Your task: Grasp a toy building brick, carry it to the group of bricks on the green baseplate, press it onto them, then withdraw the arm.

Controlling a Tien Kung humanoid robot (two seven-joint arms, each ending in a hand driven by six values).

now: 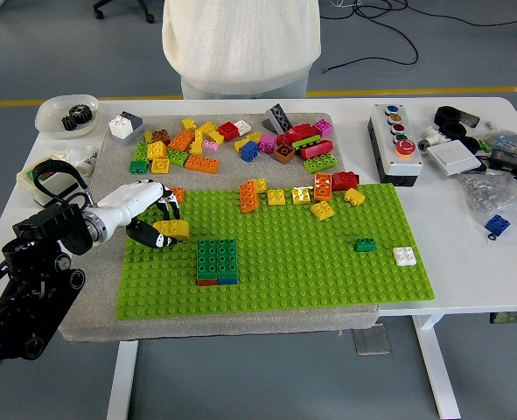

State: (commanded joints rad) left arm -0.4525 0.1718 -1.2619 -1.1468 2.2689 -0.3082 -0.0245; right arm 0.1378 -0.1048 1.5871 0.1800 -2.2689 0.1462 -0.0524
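My left hand point(159, 224) reaches in from the left over the far-left part of the green baseplate point(328, 271). Its fingers are curled around a yellow brick point(174, 230), held just above the plate's studs. To the right of it stands the group of bricks point(216, 261): dark green bricks stacked on a red and a blue one. The held brick is apart from that stack, up and to its left. No right arm shows anywhere in the view.
A heap of loose coloured bricks point(232, 144) lies on the grey mat behind the plate. A row of orange, yellow and red bricks point(297, 194) sits on the plate's far edge. A person in white point(241, 44) stands at the far side. A button box point(395, 140) is at the right.
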